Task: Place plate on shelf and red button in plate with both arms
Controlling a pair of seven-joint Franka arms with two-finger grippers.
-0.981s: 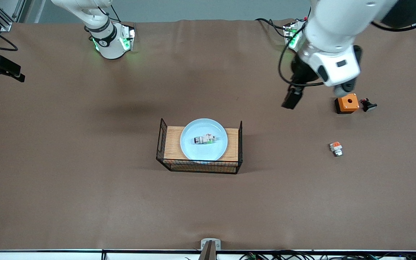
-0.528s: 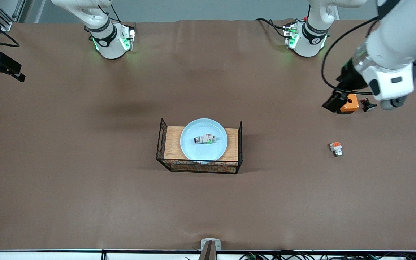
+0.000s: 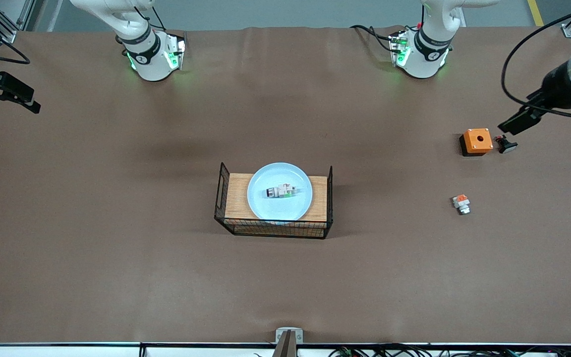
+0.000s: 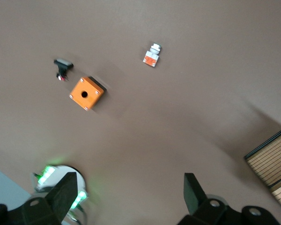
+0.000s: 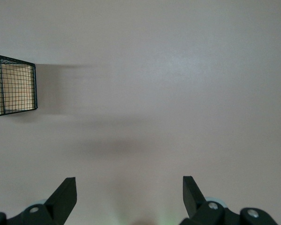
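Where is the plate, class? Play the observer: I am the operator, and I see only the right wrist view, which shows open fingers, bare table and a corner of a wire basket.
Observer: The plate sits on the wooden top of the wire basket.
Operator: And the red button?
Observer: The red button lies on the plate, near its middle.
Operator: Where is the left gripper?
Observer: The left gripper is open and empty, up over the left arm's end of the table, near the orange box.
Operator: And mine?
Observer: The right gripper hangs at the right arm's end of the table, holding nothing.
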